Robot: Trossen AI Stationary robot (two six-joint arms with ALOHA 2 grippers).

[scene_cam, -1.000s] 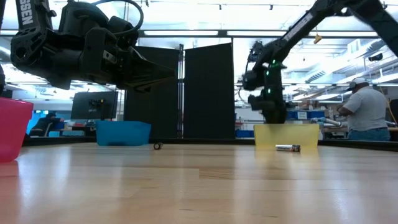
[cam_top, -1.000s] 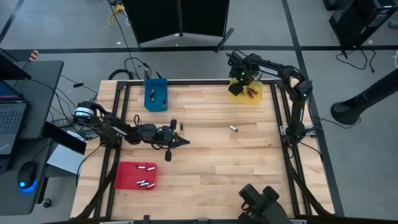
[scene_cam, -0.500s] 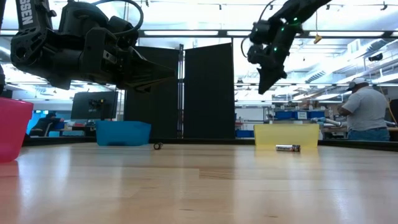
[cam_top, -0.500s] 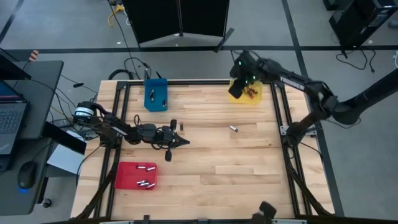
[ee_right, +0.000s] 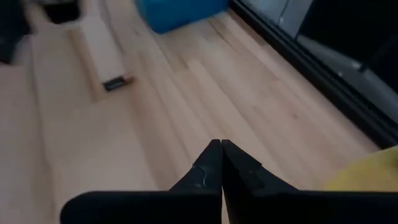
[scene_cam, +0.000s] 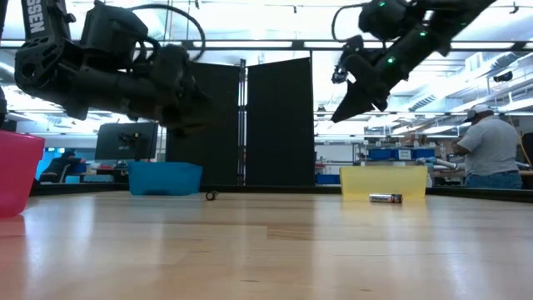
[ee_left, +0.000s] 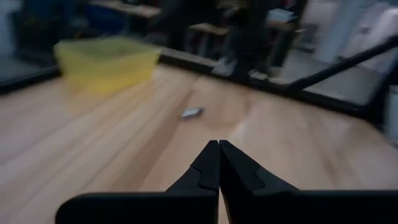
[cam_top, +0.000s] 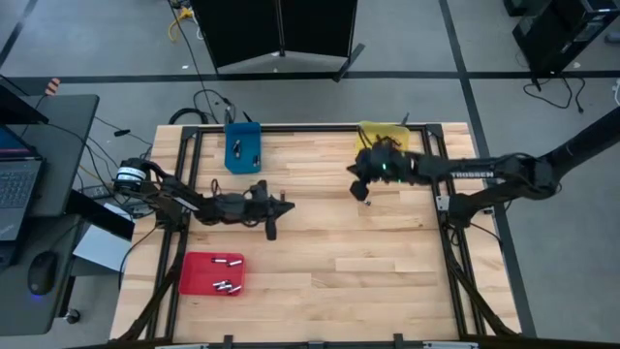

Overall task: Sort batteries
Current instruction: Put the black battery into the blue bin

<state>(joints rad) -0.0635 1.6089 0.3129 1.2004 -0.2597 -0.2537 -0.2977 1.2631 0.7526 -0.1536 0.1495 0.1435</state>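
Note:
A silvery battery (cam_top: 367, 203) lies on its side on the wooden table right of centre; the low view shows this battery (scene_cam: 385, 198) in front of the yellow tray (scene_cam: 383, 181). A small dark battery (ee_right: 114, 83) lies near the table's middle. My right gripper (cam_top: 356, 191) hangs shut and empty above the table, slanting down, just left of the silvery battery. My left gripper (cam_top: 288, 206) is shut and empty, level, pointing toward the table's right edge. The left wrist view shows the silvery battery (ee_left: 191, 113) ahead of its shut gripper (ee_left: 219, 147).
A blue tray (cam_top: 243, 147) stands at the far left, a yellow tray (cam_top: 380, 130) at the far right and a red tray (cam_top: 212, 272) with several batteries near the front left. A black frame borders the table. A person (scene_cam: 491, 150) stands in the room behind.
My right gripper has left the yellow tray, risen and swung toward the table's middle, tipping from pointing steeply down to a shallower slant, and now hangs beside the silvery battery. My left gripper has swung slightly sideways, toward the back of the table.

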